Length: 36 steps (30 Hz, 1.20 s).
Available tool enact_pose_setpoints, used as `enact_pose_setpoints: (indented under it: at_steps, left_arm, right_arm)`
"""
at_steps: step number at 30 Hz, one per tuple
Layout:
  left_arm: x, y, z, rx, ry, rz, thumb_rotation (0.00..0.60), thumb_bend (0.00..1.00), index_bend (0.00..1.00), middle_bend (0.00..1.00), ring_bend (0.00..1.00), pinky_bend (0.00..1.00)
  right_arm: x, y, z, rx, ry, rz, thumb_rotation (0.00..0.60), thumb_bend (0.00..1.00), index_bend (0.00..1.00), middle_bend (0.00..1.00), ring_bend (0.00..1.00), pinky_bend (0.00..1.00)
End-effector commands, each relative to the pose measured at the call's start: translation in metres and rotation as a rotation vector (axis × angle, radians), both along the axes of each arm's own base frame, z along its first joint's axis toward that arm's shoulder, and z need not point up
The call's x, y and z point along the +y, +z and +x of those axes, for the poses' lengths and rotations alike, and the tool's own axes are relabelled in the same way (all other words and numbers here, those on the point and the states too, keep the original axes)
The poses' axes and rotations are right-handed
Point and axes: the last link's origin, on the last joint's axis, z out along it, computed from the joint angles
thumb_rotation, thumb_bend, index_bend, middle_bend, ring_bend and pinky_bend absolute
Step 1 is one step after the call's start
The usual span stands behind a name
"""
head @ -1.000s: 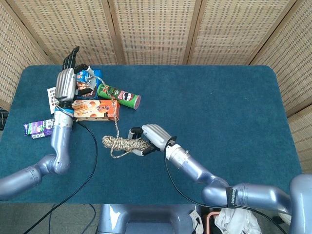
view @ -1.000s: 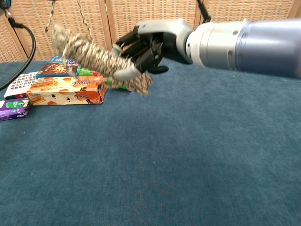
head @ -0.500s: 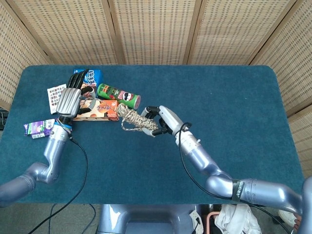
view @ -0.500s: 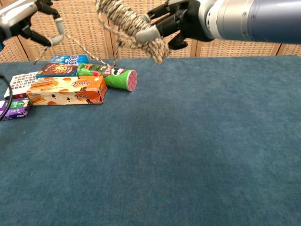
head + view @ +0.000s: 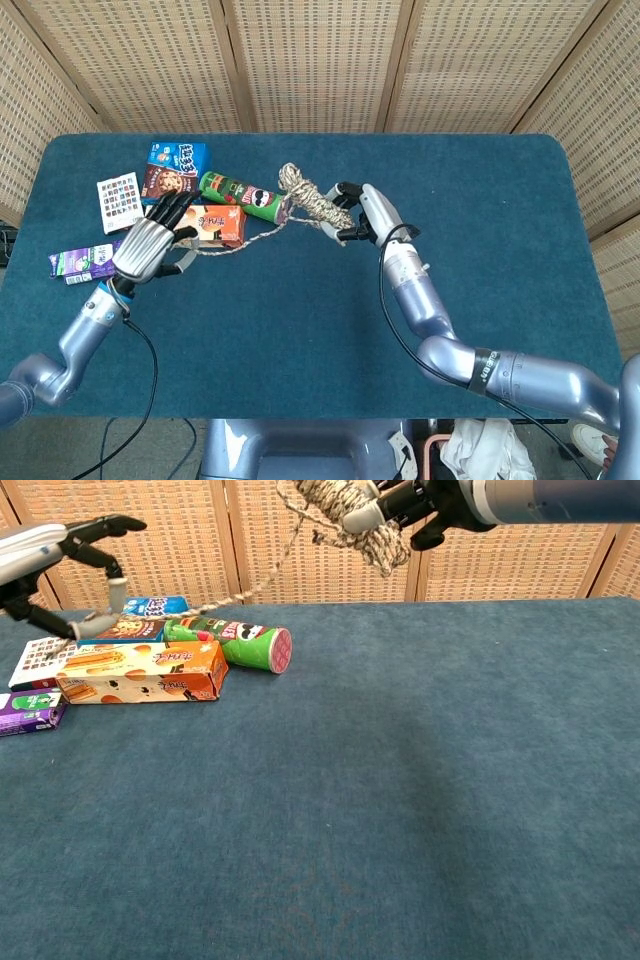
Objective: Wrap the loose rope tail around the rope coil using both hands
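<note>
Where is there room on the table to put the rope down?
The table's whole right half and the front strip near the robot are bare. The back-left corner is crowded: the boxes, the can and the left hand sit there.

We saw even, bright, diffuse light, soft shadows on the blue table (image 5: pixel 480 200) and no glare. The head view was sharp. In the chest view the rope coil (image 5: pixel 350 510) at 12 o'clock looked slightly soft, close to the lens.
</note>
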Motion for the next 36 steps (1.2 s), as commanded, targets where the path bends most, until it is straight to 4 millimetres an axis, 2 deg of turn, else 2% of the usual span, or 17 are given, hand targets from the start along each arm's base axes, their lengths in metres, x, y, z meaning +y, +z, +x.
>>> enact_pose_setpoints:
  at_steps: [1,3,12,20,26,28,32,33,36]
  left_arm:
    - [-0.015,0.002,-0.008,0.028,-0.018,-0.042,0.6,0.61,0.83,0.0,0.0,0.0]
    - [-0.029,0.003,-0.011,0.066,-0.052,-0.079,0.6,0.61,0.83,0.0,0.0,0.0]
    - [-0.054,0.012,-0.015,0.071,-0.106,-0.139,0.6,0.61,0.83,0.0,0.0,0.0]
    - [-0.064,0.013,-0.01,0.035,-0.127,-0.192,0.6,0.61,0.83,0.0,0.0,0.0]
    - [-0.065,0.018,0.02,-0.084,-0.161,-0.217,0.6,0.61,0.83,0.0,0.0,0.0]
    - [-0.062,0.021,0.045,-0.173,-0.167,-0.237,0.6,0.61,0.84,0.0,0.0,0.0]
    - [-0.058,0.025,0.074,-0.251,-0.162,-0.264,0.6,0.61,0.84,0.0,0.0,0.0]
    - [-0.055,0.027,0.093,-0.296,-0.172,-0.271,0.6,0.62,0.84,0.0,0.0,0.0]
    - [-0.049,0.026,0.123,-0.337,-0.137,-0.3,0.6,0.62,0.84,0.0,0.0,0.0]
  right_arm:
    - [-0.006,0.005,-0.002,0.0,-0.032,-0.026,0.6,0.69,0.68,0.69,0.47,0.92]
    - [-0.009,0.007,-0.005,0.017,-0.054,-0.048,0.6,0.69,0.68,0.69,0.47,0.92]
    - [-0.015,0.002,-0.015,0.138,-0.077,-0.101,0.6,0.69,0.68,0.69,0.47,0.93]
    - [-0.014,-0.009,-0.019,0.241,-0.057,-0.135,0.6,0.69,0.69,0.69,0.47,0.93]
    - [-0.008,-0.019,-0.022,0.407,0.022,-0.144,0.6,0.69,0.69,0.69,0.47,0.93]
    - [-0.003,-0.024,-0.022,0.508,0.079,-0.133,0.6,0.69,0.69,0.69,0.47,0.93]
    - [0.004,-0.031,-0.019,0.595,0.153,-0.106,0.6,0.69,0.69,0.69,0.47,0.93]
    - [0.009,-0.036,-0.014,0.608,0.197,-0.083,0.6,0.69,0.69,0.69,0.47,0.93]
    - [0.016,-0.041,-0.008,0.615,0.253,-0.054,0.6,0.7,0.69,0.69,0.47,0.93]
